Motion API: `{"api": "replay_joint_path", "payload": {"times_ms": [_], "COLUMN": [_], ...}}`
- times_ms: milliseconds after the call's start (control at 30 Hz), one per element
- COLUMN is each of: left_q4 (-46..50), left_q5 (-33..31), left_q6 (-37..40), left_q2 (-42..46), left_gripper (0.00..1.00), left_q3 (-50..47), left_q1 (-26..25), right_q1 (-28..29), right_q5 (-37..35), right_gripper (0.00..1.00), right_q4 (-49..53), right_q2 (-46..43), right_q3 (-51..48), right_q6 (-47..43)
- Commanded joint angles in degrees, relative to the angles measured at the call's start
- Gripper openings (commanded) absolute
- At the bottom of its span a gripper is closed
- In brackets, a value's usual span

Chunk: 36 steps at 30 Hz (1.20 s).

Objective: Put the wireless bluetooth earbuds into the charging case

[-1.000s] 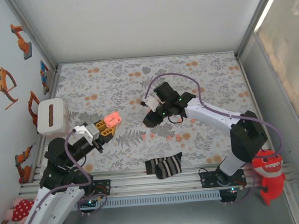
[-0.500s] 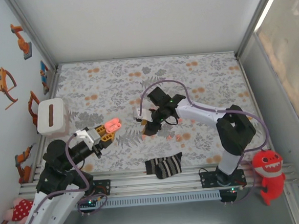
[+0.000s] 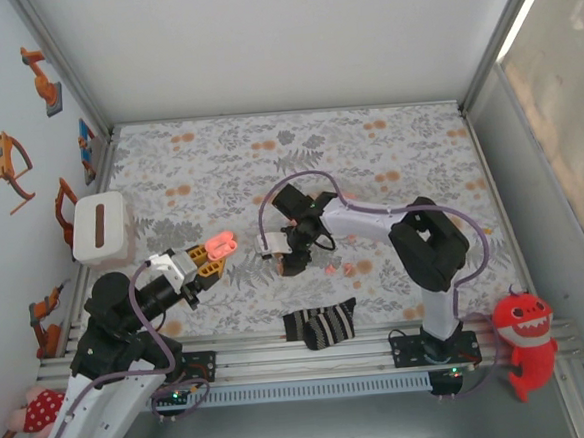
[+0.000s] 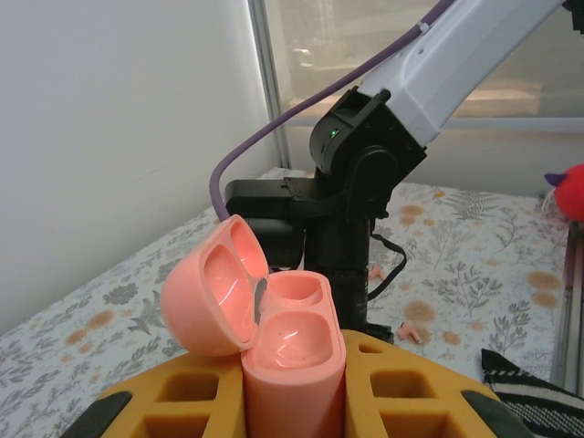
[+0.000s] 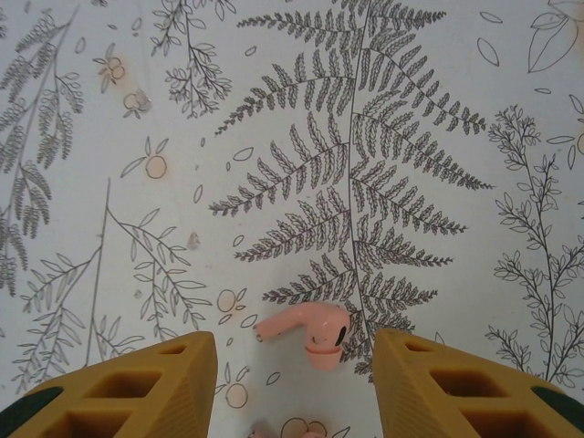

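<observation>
Case (image 4: 290,351) is clamped in the closed left hand (image 4: 292,388), lid flipped open, both wells empty, so nothing is inserted yet. Past it, the right hand (image 5: 294,379) hovers half open and holds nothing, over one earbud (image 5: 306,332) lying on the counter (image 3: 418,150). Another earbud (image 4: 411,333) lies loose nearby. Pickup and every insertion are left, by my read.

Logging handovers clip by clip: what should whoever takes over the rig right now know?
Left gripper: shut on the charging case, lid open, both wells empty.
Right gripper: open, over one earbud lying on the cloth, fingers either side, not gripping.
Other earbuds lie loose nearby.
Done: case held open. Left: pick earbuds, seat them.
</observation>
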State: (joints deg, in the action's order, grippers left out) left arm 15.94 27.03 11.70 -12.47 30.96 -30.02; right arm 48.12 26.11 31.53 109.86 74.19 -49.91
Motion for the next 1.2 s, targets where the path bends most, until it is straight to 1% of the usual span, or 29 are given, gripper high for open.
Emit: {"api": "replay_joint_path", "payload": {"times_ms": [0, 433, 1167], "left_q4": [-0.6, -0.7, -0.6], "left_q5": [1.1, 1.4, 1.5], "left_q6": [1.3, 1.4, 1.5], "left_q2": [-0.2, -0.5, -1.1], "left_gripper": [0.00, 0.00, 0.00], "left_q3": [0.9, 0.8, 0.9], "left_q1": [0.0, 0.1, 0.2], "right_q1": [0.6, 0.6, 0.6], "right_q5": [-1.6, -3.1, -2.6], "right_gripper": [0.48, 0.45, 0.38], "right_q4": [2.0, 5.8, 7.7], "right_q2": [1.4, 6.6, 9.0], "right_q3": [2.3, 7.1, 9.4], "right_q6": [-2.1, -3.6, -3.8]}}
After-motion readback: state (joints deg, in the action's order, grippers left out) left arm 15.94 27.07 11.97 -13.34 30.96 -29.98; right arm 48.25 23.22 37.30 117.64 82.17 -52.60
